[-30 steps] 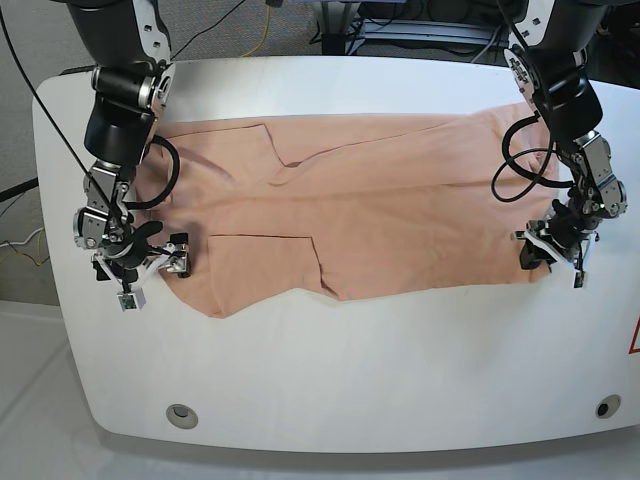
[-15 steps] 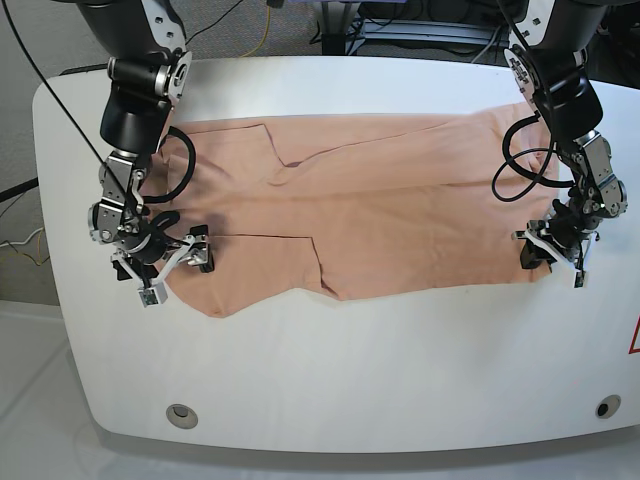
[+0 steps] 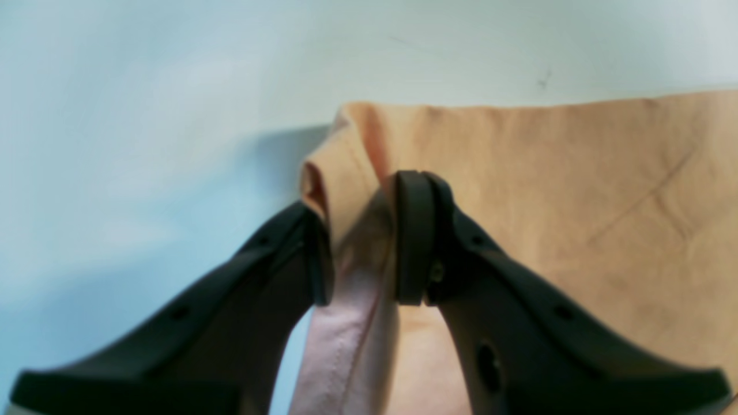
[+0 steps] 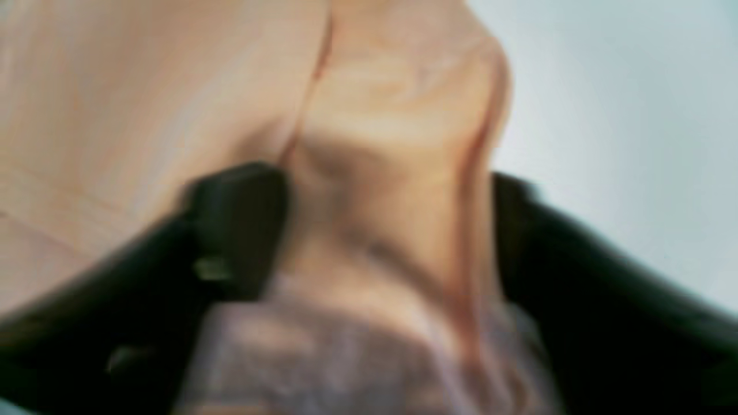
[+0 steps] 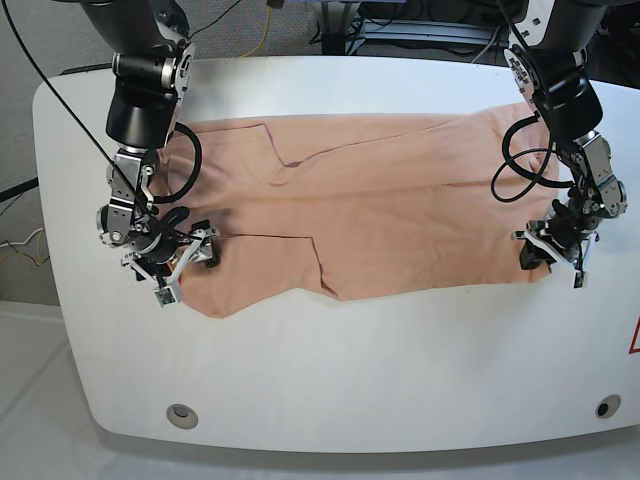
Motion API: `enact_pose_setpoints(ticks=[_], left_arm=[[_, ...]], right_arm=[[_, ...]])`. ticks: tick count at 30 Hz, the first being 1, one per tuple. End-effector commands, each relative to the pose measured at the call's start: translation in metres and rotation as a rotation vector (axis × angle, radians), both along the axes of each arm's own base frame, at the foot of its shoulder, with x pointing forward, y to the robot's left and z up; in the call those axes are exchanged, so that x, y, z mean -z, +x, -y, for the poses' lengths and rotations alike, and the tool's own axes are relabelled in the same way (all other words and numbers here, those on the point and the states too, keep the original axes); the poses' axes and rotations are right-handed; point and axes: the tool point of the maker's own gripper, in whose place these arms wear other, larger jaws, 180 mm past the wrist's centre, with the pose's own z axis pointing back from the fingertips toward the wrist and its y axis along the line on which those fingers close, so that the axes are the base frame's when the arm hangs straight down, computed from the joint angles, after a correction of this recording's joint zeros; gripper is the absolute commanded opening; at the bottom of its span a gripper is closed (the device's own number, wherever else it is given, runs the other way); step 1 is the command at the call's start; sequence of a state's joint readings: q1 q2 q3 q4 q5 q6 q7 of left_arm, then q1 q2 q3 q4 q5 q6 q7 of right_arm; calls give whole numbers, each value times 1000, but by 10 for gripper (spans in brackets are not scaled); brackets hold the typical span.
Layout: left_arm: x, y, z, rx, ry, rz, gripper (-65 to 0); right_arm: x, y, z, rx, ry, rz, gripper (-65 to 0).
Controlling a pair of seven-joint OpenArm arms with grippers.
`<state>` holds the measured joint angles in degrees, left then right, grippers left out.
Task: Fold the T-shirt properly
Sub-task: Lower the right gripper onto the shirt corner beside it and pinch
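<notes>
Progress is early, as I judge it; T-shirt (image 5: 370, 215) lies spread lengthwise across the middle of the white table (image 5: 330, 370), wrinkled, with a sleeve flap already laid over near its left front corner as the base view shows it, and no full fold made; the main lengthwise fold and every crosswise fold are left to do.

Left gripper (image 5: 550, 252) sits at the shirt's edge on the base view's right; its wrist view shows black fingers (image 3: 416, 239) drawn narrow with a pinched ridge of peach cloth between them, so it holds the T-shirt hem (image 3: 346, 323); bare table lies just beyond the cloth edge there.

Right gripper (image 5: 178, 262) is at the shirt's opposite end, at the near corner; its wrist view is blurred, yet a bunched hump of cloth (image 4: 392, 219) stands between the two dark jaws, which are still almost fully wide; they have not yet pinched onto the cloth.

Change against the earlier base frames: right arm has travelled from just off the shirt's end, over bare table, inward onto the cloth corner; its jaws, spread wide a second ago, are now slightly narrower and appear to be closing; left gripper and its end of the shirt show no shift; the shirt's outline on the table is otherwise the same.

Judgement: both ends nearly secured; closing the right gripper, then letting go with the left, would be the next stage.
</notes>
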<state>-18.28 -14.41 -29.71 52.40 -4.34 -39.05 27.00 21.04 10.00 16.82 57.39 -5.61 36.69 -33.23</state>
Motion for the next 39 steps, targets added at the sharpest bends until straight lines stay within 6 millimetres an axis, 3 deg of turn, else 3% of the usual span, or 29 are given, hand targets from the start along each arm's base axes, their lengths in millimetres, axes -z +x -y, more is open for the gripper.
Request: enact_pose_setpoints(ticks=[1, 5, 10, 19, 28, 39], left_arm=[[-24, 16, -7, -9, 8, 75, -506], [-24, 16, -7, -9, 8, 75, -506], [-24, 16, -7, -7, 8, 74, -506], [-25, 21, 6, 38, 21, 74, -506], [-56, 46, 27, 115, 68, 174, -506], [-71, 57, 28, 124, 75, 206, -506]], right_arm=[[7, -8, 2, -17, -27, -58, -413], [7, -7, 1, -16, -24, -56, -650], [5, -5, 1, -15, -24, -53, -622], [-5, 5, 3, -15, -31, -30, -650], [-18, 16, 14, -8, -56, -15, -650], [-31, 16, 18, -9, -94, 4, -650]])
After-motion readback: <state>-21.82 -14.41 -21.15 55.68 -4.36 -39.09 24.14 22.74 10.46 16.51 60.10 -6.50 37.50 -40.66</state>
